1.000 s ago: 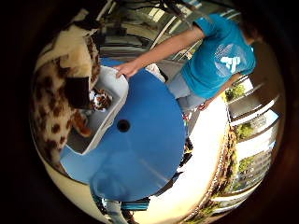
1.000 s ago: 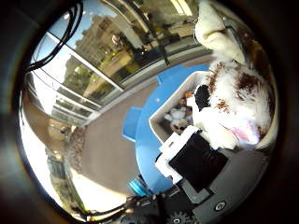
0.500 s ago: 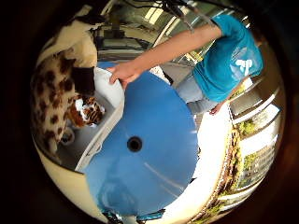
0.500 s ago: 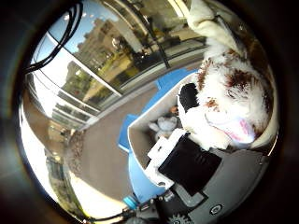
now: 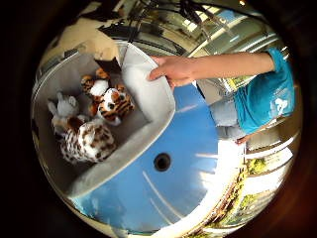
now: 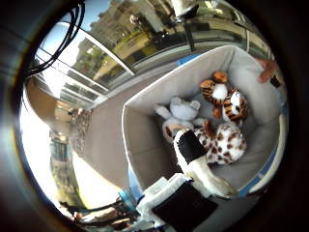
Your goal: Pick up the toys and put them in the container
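1. Looking down from the palm, a grey fabric container [image 5: 148,94] sits on a round blue table [image 5: 188,163], and there are soft toys lying at its bottom.
2. The spotted leopard toy [image 5: 89,143] lies in the container, near one of its walls, with nothing gripping it.
3. Right beside it is the striped tiger toy [image 5: 110,101], orange and white, sprawled against the middle of the container floor.
4. A pale grey plush toy [image 6: 181,112] lies next to both of them, tucked toward the corner; all three toys are touching or nearly so.
5. The robot hand [image 6: 193,179] hangs above the container: in the thumb-side view one white and black finger [image 6: 190,150] reaches out straight over the leopard, apparently clear of it. The hand looks spread and holds nothing.
6. A person's hand [image 5: 173,72] grips the rim of the container on the far wall, arm stretched across the table; the person wears a teal shirt.
7. A dark round hole [image 5: 162,161] shows in the centre of the table top, just outside the container's wall.
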Available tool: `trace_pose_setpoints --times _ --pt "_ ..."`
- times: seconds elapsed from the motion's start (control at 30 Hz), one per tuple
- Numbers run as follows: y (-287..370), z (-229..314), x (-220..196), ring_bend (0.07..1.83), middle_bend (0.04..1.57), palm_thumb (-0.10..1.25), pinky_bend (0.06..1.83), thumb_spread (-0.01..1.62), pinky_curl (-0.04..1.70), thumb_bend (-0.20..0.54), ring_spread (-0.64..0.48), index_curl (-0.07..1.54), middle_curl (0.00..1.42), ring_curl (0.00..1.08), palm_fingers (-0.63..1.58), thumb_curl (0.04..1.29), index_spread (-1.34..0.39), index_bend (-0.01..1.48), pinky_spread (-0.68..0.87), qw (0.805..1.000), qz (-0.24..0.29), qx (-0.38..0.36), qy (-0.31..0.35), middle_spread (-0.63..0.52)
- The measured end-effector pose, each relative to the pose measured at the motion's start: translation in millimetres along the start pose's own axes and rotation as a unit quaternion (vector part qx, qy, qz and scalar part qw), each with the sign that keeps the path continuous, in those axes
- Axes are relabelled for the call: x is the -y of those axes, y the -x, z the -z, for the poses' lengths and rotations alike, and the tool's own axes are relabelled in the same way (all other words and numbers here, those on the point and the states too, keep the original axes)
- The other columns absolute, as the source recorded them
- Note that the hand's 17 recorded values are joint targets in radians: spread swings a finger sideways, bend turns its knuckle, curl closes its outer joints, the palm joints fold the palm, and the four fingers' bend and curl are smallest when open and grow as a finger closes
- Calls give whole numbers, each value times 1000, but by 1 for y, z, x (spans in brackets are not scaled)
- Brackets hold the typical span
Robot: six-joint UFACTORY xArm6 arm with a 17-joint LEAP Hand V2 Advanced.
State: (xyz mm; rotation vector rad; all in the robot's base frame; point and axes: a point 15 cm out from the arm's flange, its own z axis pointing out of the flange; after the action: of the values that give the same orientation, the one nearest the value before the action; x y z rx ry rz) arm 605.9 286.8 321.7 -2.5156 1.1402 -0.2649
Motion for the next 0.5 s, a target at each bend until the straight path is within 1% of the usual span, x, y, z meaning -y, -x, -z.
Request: trace_pose_setpoints --times 0.2,0.37,0.5 --pt "-2 14 -4 655 214 513 1090 1140 436 -29 223 525 385 303 15 429 -476 144 464 1000 -3 1 5 -23" --pt "-5 59 -12 616 182 511 1063 1141 404 -30 239 450 369 294 21 407 -454 160 472 1000 -6 1 6 -7" --pt "-6 115 -38 577 172 499 1035 1140 377 -31 244 410 353 287 29 390 -445 177 483 1000 -12 7 27 -3"
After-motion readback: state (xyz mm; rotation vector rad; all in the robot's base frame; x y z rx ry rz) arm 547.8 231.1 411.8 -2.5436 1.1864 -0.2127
